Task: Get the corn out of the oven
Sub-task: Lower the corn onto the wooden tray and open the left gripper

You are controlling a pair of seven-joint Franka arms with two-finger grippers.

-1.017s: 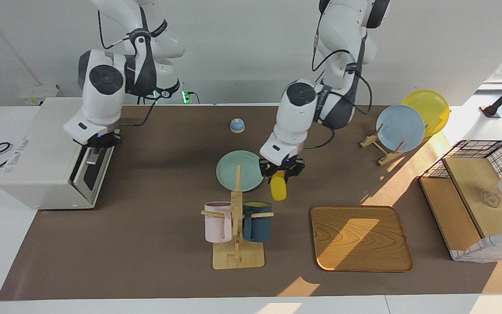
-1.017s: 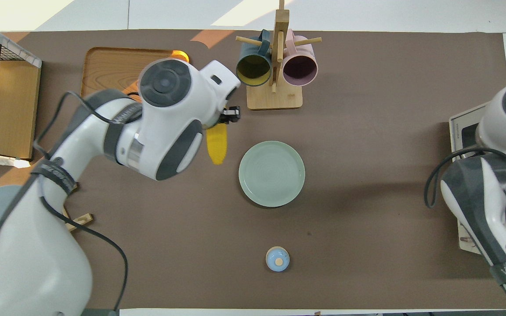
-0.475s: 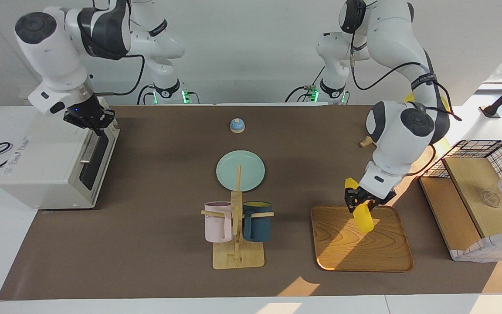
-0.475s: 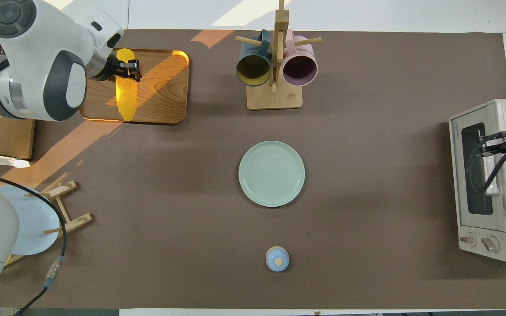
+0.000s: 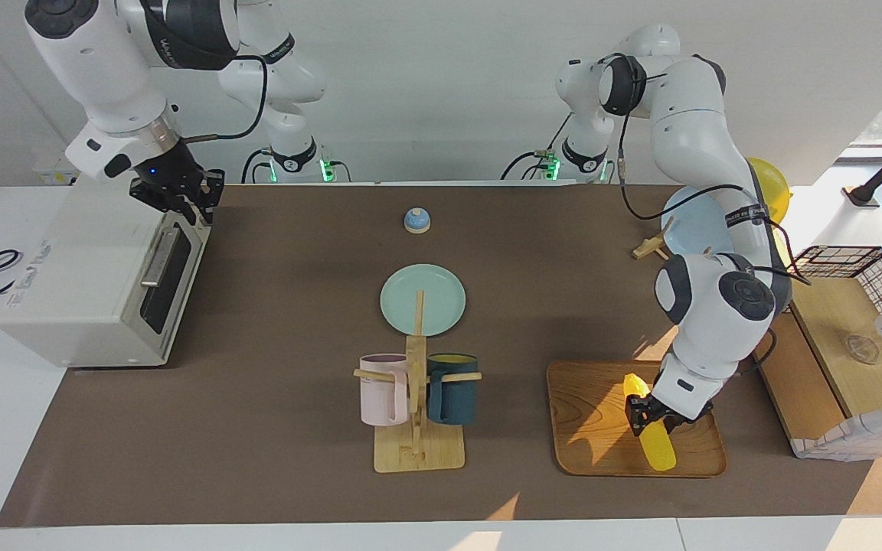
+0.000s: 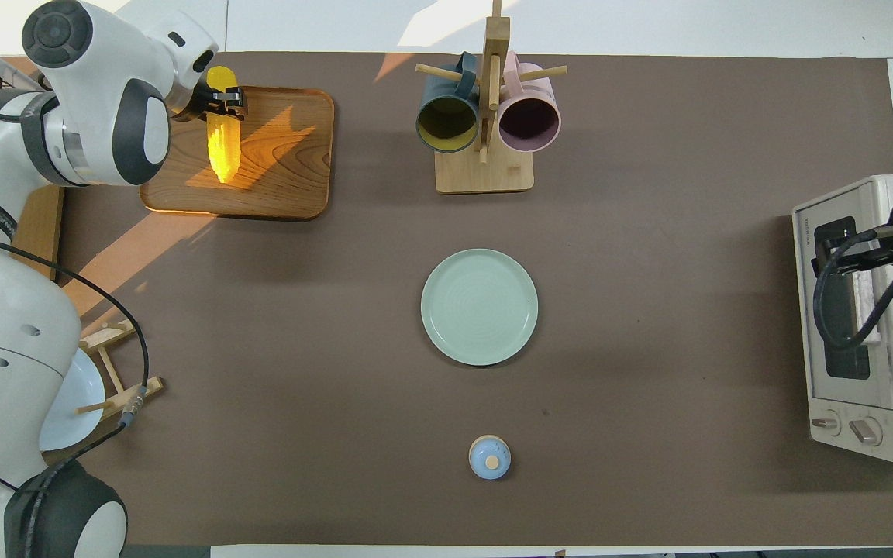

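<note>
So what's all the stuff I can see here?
corn: 1, yellow, at the tray, held
tray: 1, wooden, left arm's end
oven: 1, white, right arm's end
green plate: 1, mid-table
pink mug, dark blue mug: 2, on wooden rack
bell: 1, blue, nearer to the robots than the green plate
blue plate, yellow plate: 2, on a stand
basket: 1, wire and wood, beside the tray
left gripper: shut on corn
right gripper: over the oven

Two glossy white Franka arms

Dark grey joint caps and bands, looping black cables, black grippers, green lights at the bases.
</note>
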